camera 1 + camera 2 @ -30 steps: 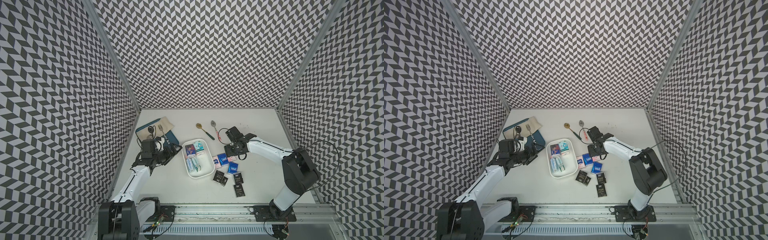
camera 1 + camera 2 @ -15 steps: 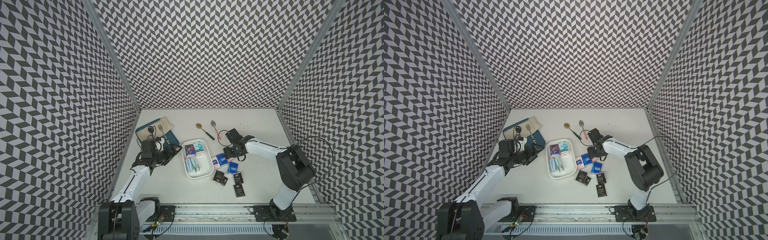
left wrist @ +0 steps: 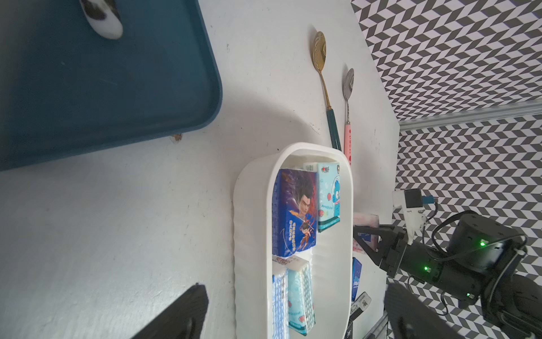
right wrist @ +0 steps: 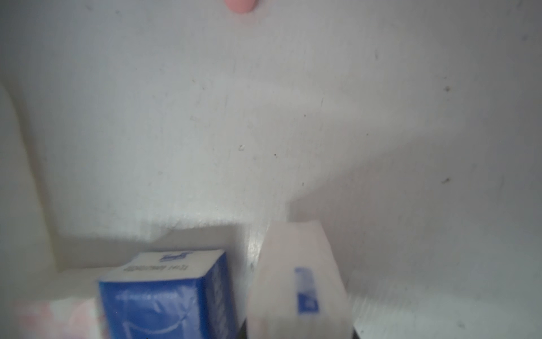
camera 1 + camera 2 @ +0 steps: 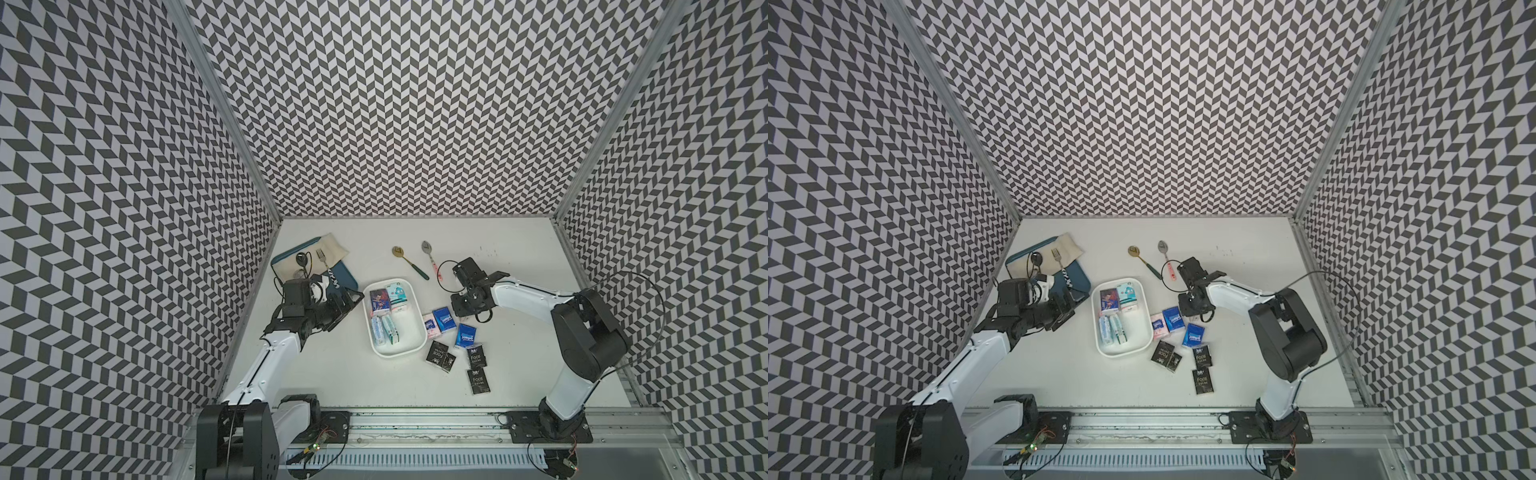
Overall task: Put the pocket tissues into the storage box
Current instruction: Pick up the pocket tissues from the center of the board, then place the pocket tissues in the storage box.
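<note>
The white storage box [image 5: 409, 332], a low-walled tub with rounded corners, sits lower centre in both top views; inside lie pocket tissues [image 5: 379, 300], dark blue and teal packets at its upper end, pale ones below; just right lie a white-pink packet [image 5: 430, 326], two blue packets [image 5: 444, 319] and black "Face" packets [image 5: 478, 381].

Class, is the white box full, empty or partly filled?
Partly filled: the white box holds several tissue packets, with bare floor beside them.

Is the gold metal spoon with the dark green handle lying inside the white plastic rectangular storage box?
No, the gold spoon lies on the white table beyond the storage box's far end.
</note>
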Robot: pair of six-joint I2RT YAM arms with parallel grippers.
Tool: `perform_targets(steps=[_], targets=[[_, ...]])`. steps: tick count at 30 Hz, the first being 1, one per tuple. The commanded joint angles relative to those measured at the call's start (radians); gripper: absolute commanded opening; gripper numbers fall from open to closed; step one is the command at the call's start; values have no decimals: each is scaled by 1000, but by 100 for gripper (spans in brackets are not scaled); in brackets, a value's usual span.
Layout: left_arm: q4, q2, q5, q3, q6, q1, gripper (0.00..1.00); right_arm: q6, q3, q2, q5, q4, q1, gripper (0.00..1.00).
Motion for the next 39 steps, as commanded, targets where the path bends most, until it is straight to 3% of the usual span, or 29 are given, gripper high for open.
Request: perform_targets(steps=[1,7,12,24,39], targets=[[-9,-12,-8,13,19,-1,100,28,53,-69,-15,-34,-4,19],[8,-10,-4,1,14,0,100,106,93,-143,-164,-33,17,19],[36,-8,18,-24,-8,0,100,188,104,-166,-266,47,111,19],[25,-19,28,-25,-4,0,100,238,218,33,-243,118,348,19],[29,-17,33,-21,-2,1,100,263,358,238,-91,37,396,20]])
